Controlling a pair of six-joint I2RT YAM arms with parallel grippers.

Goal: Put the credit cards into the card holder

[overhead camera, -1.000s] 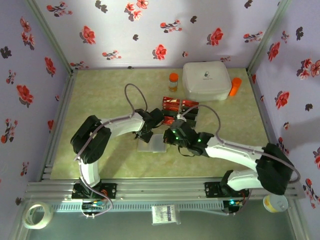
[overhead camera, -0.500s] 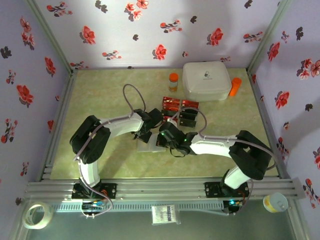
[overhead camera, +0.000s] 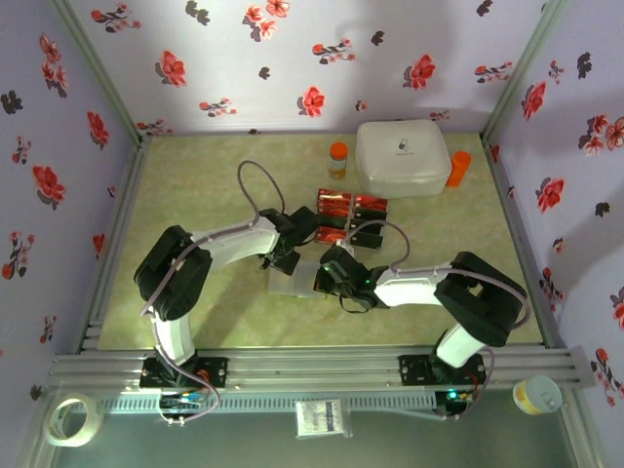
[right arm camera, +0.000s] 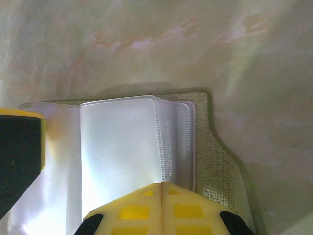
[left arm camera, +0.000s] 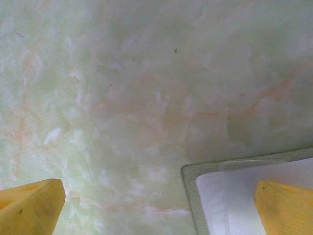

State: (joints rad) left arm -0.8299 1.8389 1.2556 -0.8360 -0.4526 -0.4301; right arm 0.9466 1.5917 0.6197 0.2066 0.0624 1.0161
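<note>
Two grippers are held low near the middle of the worktop. The left gripper is spread apart at one corner of the card holder. The right gripper is closed together over the opened sleeves. Red and black cards are laid just behind, toward the far edge.

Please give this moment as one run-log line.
left gripper: open, at card holder corner | right gripper: shut, over open sleeves | credit cards: on table
</note>
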